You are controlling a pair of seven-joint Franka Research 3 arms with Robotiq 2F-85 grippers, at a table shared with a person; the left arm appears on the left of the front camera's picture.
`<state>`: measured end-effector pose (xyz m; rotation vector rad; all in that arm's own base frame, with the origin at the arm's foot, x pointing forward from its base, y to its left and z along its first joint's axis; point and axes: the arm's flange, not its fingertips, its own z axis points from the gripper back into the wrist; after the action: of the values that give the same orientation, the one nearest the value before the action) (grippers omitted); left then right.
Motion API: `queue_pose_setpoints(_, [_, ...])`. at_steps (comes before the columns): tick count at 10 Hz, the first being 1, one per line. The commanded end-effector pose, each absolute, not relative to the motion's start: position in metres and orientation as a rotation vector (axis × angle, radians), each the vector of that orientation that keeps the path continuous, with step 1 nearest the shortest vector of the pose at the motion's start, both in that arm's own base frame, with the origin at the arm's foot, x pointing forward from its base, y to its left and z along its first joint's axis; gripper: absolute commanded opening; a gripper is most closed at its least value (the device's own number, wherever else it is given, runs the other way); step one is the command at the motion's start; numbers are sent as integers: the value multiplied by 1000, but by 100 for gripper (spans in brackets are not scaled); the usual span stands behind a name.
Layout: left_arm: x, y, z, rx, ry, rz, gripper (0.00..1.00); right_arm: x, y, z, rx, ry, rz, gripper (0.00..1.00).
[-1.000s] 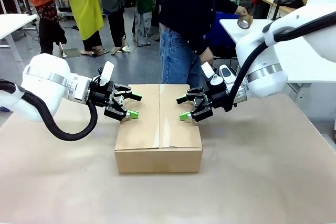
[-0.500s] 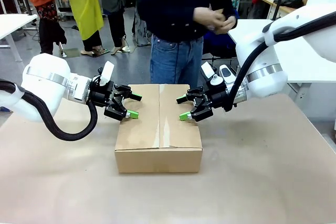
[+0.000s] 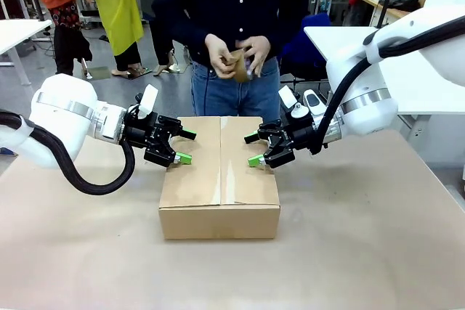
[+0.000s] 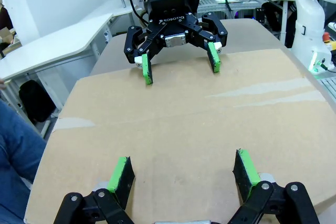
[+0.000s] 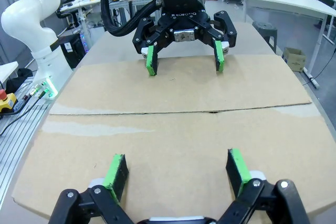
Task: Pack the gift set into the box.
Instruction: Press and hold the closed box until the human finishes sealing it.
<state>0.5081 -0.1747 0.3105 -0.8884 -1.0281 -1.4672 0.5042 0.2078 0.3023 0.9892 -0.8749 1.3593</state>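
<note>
Brown paper covers the shared table (image 3: 378, 252), where the box (image 3: 219, 179) sits at centre with its top flaps folded flat and meeting along a middle seam. At nine o'clock of the carton, the left gripper (image 3: 182, 147) reaches over its top, fingers spread wide and holding nothing; at three o'clock, the right gripper (image 3: 253, 149) mirrors it, equally spread and empty. Both wrist views show green pads (image 4: 119, 173) poised low over bare cardboard (image 5: 178, 145), the opposite gripper facing across the lid; whether the pads press on the flaps cannot be told. At twelve o'clock, beyond the table's far edge, a person's hands (image 3: 236, 56) work at a brownish roll, probably packing tape. With the gift set out of sight and the flaps down, the packing itself looks finished; what seems left is sealing the seam, the grippers apparently steadying the lid for that.
</note>
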Motion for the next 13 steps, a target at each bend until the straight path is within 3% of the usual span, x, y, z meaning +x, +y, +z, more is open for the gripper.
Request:
queue_pose_setpoints(1, [507,-174,307,-896,-1016,-1480,100,502,207,298,986,-882,1353,100])
queue_pose_setpoints(13, [507,-174,307,-896,-1016,-1480,100,502,207,298,986,-882,1353,100])
